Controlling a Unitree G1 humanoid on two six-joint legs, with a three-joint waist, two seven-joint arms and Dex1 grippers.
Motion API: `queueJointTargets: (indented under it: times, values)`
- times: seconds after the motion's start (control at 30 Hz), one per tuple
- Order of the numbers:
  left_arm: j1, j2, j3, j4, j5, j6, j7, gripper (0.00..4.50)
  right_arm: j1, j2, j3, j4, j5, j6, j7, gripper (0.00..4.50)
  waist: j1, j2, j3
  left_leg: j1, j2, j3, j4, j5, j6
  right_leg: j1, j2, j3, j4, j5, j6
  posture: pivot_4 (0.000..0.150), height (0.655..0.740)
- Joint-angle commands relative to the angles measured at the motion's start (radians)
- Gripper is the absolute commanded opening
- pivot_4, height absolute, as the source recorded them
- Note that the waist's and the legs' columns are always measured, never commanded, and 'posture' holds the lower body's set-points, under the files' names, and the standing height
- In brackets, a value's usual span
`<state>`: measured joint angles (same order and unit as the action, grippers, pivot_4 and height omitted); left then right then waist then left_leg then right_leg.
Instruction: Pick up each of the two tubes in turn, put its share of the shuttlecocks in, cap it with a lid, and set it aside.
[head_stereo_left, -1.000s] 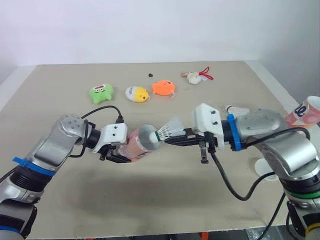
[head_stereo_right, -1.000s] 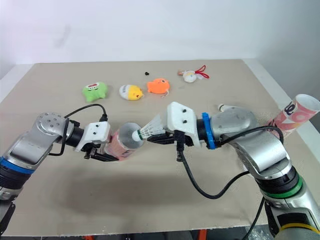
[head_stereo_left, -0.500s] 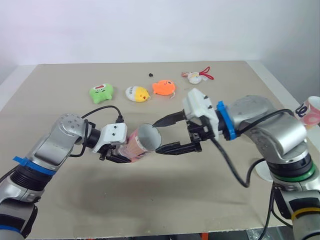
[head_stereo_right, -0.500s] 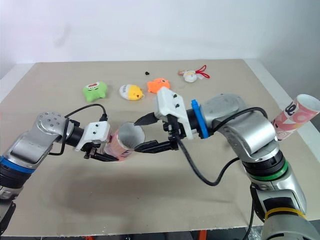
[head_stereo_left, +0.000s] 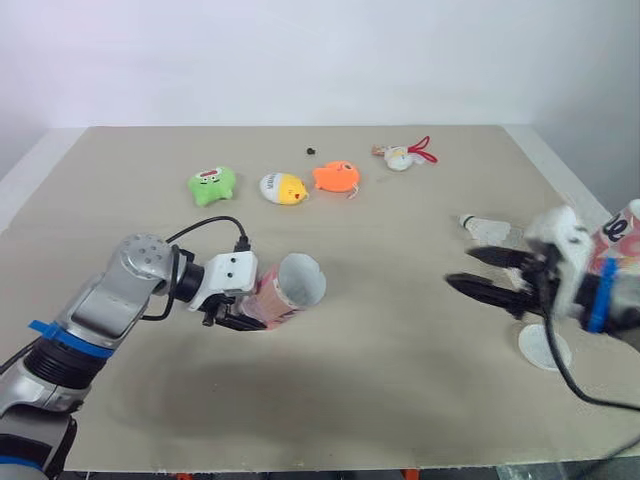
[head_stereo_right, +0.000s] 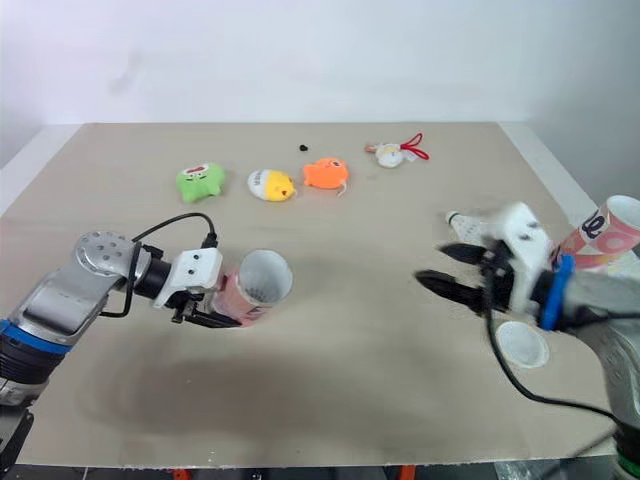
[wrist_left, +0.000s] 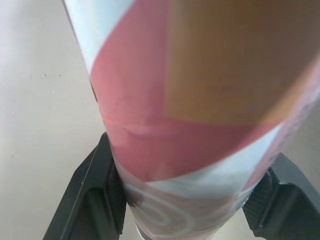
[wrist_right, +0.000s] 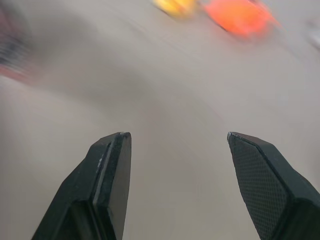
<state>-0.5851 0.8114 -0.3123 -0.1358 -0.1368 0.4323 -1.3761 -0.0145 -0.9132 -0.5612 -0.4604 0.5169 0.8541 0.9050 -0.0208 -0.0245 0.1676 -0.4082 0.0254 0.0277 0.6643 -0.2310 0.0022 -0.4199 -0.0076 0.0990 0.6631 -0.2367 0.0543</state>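
The surface is a big tan board with a plain white wall behind it. At the far side lie four little toys: a green one, a yellow one, an orange one and a white one with a red loop.

The left end effector is pinching a pink tube near its bottom end. The tube is tipped over, just above the surface, and its open mouth faces the robot's right. I can see partly inside it.

The right end effector is over by the right edge. Its two fingers are spread wide and it holds nothing. A white shuttlecock lies just beside it. A round white lid lies close by too, and the second tube sits at the very edge of the surface.

I think the job now is to get that shuttlecock and put it in the pink tube. To do it well, the right end effector should come down around the shuttlecock and pinch it gently, so the feathers do not get squashed. The left arm should keep the tube steady with its mouth turned toward the right arm. The round nose should go in first, straight along the tube. The lid should wait until the tube has its share.
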Motion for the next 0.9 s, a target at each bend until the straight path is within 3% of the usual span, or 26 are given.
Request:
queueJointTargets:
  times: [0.03, 0.2, 0.9]
  values:
    - [0.008, -0.021, -0.045, 0.009, 0.007, -0.008, -0.011, 2.43, 0.122, 0.020, -0.129, 0.062, -0.057, -0.070, -0.018, 3.32, -0.001, -0.001, 0.000, 0.001, 0.000, 0.000, 0.001, 0.000, 0.000, 0.001, 0.000, 0.000, 0.000, 0.000, 0.000, 0.150, 0.7400]
    - [0.005, -0.036, -0.049, 0.018, 0.014, -0.009, -0.011, 2.43, 0.176, 0.051, -0.145, 0.196, -0.101, -0.148, -0.070, 3.32, -0.003, 0.002, -0.001, 0.002, 0.000, 0.001, 0.004, 0.000, 0.000, 0.003, 0.000, 0.002, 0.000, 0.000, -0.002, 0.150, 0.7400]
    - [0.016, -0.041, -0.035, 0.005, 0.024, 0.010, -0.003, 2.43, -0.139, 0.080, 0.137, 0.590, -0.165, -0.298, -0.174, 3.32, -0.003, 0.003, -0.002, 0.003, -0.005, 0.001, 0.006, 0.000, 0.002, 0.006, -0.002, 0.007, -0.001, -0.001, 0.002, 0.150, 0.7400]
